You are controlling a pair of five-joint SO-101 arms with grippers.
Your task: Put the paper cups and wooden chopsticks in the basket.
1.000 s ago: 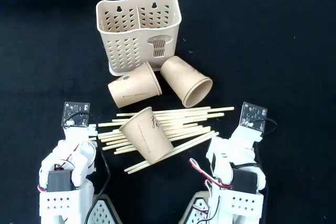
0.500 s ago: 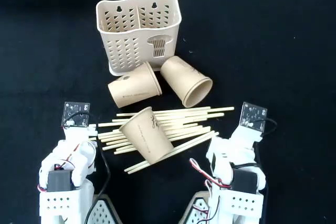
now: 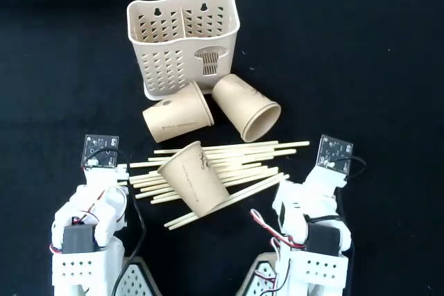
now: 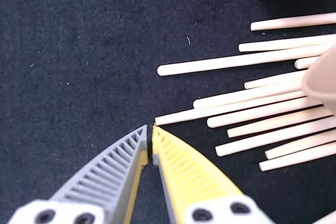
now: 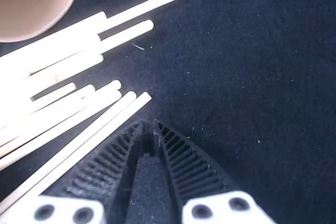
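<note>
The left gripper [image 4: 151,132] and right gripper [image 5: 148,127] are closed, empty. The paper cups [image 3: 177,117] look light and squashy; pinch a rim gently.

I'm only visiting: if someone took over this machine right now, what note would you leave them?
Left claw: shut, empty, near the ends of the wooden chopsticks.
Right claw: shut, empty, near their other ends.
Basket: upright, nothing seen inside.
Paper cups, all on their sides: two in front of the basket, one on the chopstick pile.
Done: nothing.
Left: every cup and chopstick.
</note>
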